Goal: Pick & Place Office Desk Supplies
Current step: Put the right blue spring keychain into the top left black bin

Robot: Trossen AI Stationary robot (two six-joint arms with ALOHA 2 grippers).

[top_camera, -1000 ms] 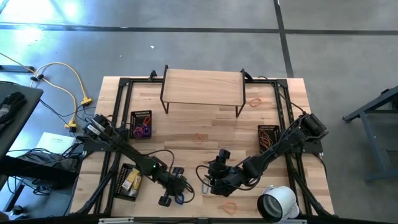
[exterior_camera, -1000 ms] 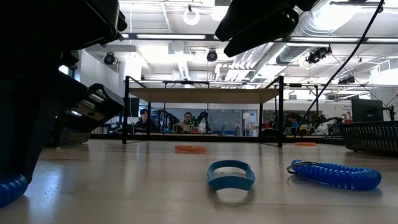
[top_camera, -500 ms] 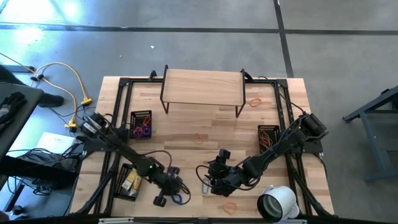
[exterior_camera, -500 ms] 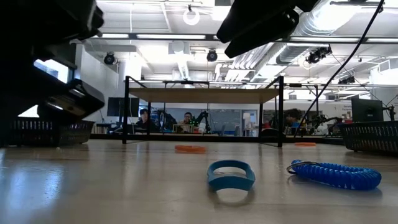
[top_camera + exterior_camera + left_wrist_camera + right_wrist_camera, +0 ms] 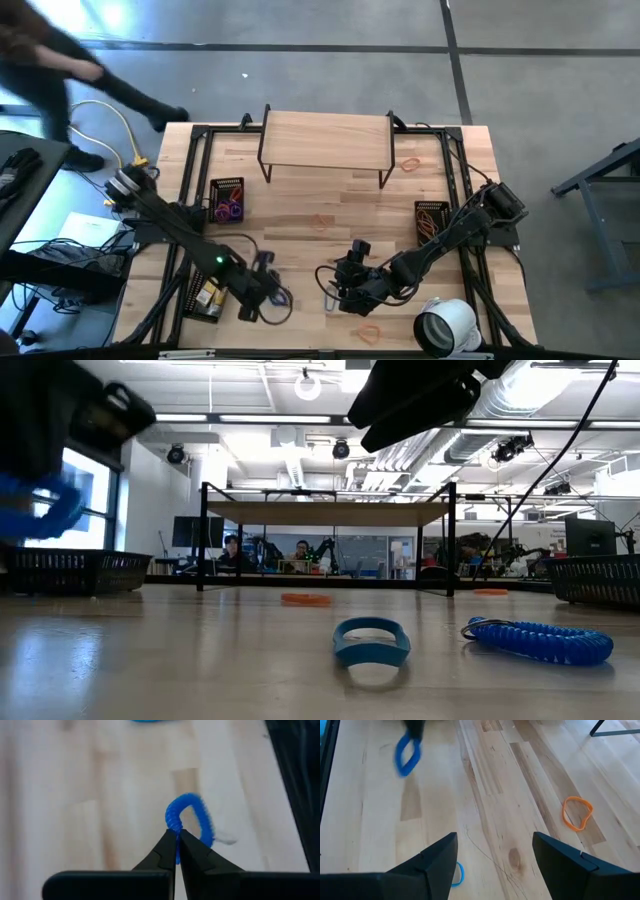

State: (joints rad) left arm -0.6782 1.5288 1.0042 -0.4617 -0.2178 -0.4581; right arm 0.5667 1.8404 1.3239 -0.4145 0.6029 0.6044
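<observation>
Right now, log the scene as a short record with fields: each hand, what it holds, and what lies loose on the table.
left hand: shut on blue coil loop, lifted off the table
right hand: open, empty, hovering over the table's front middle
loose items: blue band, blue coil, orange band

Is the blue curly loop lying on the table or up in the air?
Up in the air. The left gripper is shut on the blue coil, which hangs above the table.

Pale wood table (image 5: 330, 205), glossy finish.
</observation>
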